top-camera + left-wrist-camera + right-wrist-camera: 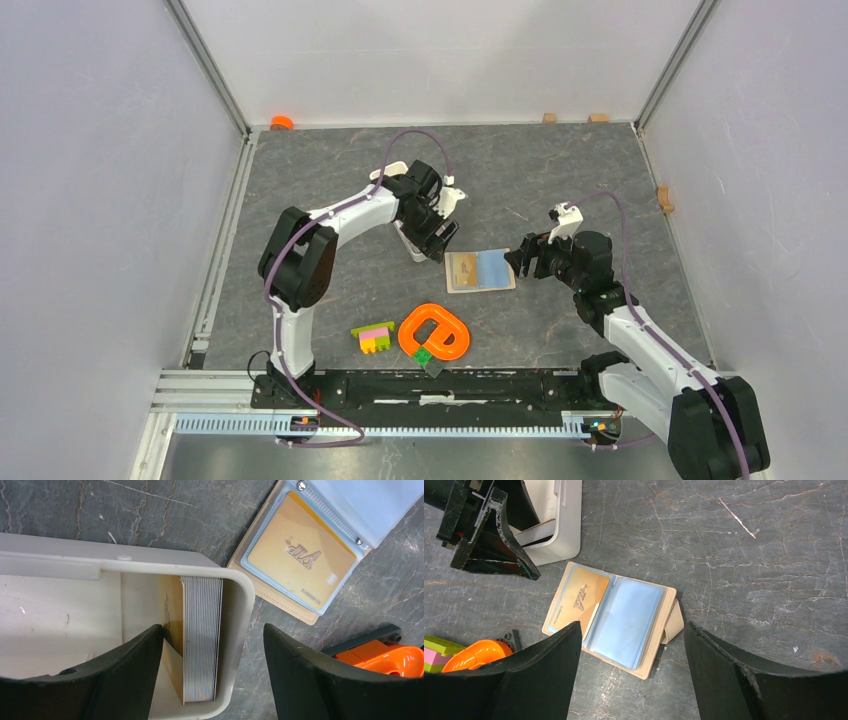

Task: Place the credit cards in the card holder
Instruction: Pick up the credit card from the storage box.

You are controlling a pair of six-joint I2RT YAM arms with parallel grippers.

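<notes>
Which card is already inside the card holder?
The gold VIP card, lying flat under a clear sleeve of the open card holder. The other cards stand on edge, stacked in the white tray.

We see a beige card holder (616, 620) with pale blue sleeves, a gold card (580, 597), a white-veined grey tabletop (560, 180), and an orange ring (458, 342) at the holder's seven o'clock.
</notes>
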